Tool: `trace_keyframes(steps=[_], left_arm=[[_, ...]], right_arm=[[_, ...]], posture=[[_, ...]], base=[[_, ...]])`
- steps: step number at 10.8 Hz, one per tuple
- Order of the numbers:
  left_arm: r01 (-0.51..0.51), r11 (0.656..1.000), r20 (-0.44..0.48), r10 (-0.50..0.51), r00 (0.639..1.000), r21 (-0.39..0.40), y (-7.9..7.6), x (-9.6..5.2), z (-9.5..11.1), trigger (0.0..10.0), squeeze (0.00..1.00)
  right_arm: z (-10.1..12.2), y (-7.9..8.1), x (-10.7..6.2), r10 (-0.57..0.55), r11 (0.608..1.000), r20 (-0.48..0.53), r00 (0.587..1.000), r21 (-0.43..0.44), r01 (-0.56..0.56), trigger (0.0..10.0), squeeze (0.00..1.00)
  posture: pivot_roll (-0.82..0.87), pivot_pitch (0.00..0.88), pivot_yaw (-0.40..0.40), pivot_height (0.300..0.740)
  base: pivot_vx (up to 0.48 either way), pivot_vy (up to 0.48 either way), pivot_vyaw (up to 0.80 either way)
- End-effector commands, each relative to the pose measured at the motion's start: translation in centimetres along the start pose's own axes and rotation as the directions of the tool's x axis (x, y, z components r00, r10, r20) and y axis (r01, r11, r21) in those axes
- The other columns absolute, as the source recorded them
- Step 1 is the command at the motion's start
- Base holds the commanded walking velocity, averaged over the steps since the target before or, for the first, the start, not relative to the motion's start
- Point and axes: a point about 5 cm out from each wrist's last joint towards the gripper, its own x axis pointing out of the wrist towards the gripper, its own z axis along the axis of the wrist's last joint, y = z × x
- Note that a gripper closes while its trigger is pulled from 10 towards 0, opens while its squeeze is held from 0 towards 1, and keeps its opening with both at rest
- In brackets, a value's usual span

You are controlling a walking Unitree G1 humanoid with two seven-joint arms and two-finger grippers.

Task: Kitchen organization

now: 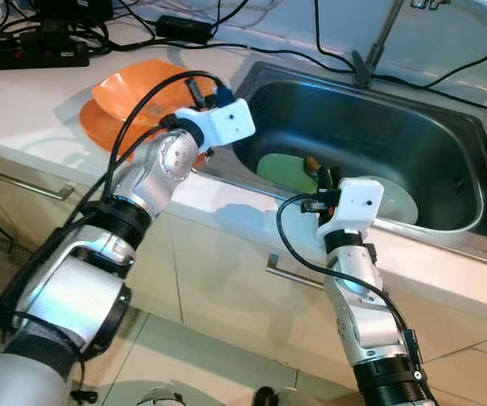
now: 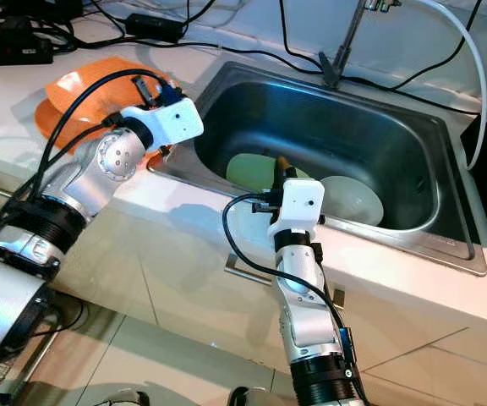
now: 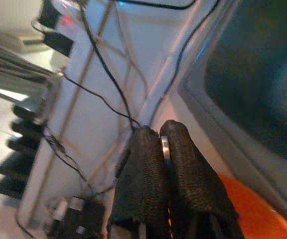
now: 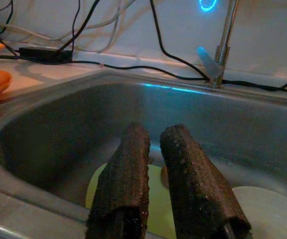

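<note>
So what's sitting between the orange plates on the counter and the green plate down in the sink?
In the left eye view, the left gripper hangs over the sink's rim, between the orange plates and the green plate.

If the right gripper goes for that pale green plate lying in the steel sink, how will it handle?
The pale green plate lies flat on the steel sink floor, so its rim probably offers little purchase. It looks rigid, and likely slides on the smooth metal if pushed. The right gripper hangs above it, its fingers nearly together.
</note>
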Motion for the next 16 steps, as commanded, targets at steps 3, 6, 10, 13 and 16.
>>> trace_keyframes(steps=[3,6,10,13,16], left_arm=[[-0.141,0.982,0.137,0.124,0.983,0.123,2.8,0.2,2.9,4.3,0.0],[-0.13,0.955,0.502,0.252,0.827,-0.266,4.3,-2.2,9.1,10.0,0.0],[0.198,0.769,0.546,0.224,0.808,-0.608,3.0,-3.4,11.0,10.0,0.0],[0.376,0.55,0.537,0.163,0.828,-0.746,1.9,-4.2,10.1,10.0,0.0],[0.459,0.445,0.553,0.103,0.827,-0.769,1.0,-4.8,9.5,10.0,0.0]], right_arm=[[-1.3,-0.4,-0.4,-0.014,1.0,-0.065,0.998,-0.017,0.013,10.0,0.0],[-1.2,-0.4,-0.4,-0.012,1.0,-0.06,0.998,-0.018,0.011,10.0,0.74],[0.1,0.2,-0.1,0.045,0.995,0.015,0.999,-0.087,-0.044,10.0,1.0],[1.8,1.3,0.5,0.129,0.983,0.085,0.988,-0.14,-0.116,10.0,1.0],[2.5,1.6,0.7,0.13,0.984,0.112,0.985,-0.135,-0.115,10.0,1.0]], posture=[[0.0,0.089,-0.087,0.74],[0.0,0.087,-0.088,0.74],[0.0,0.073,-0.087,0.74],[-0.01,0.066,-0.089,0.74],[0.0,0.062,-0.086,0.74]], base=[[0.0,0.0,0.0],[0.0,0.0,0.0],[0.0,0.0,0.0],[0.0,0.0,0.0],[0.0,0.0,0.0]])
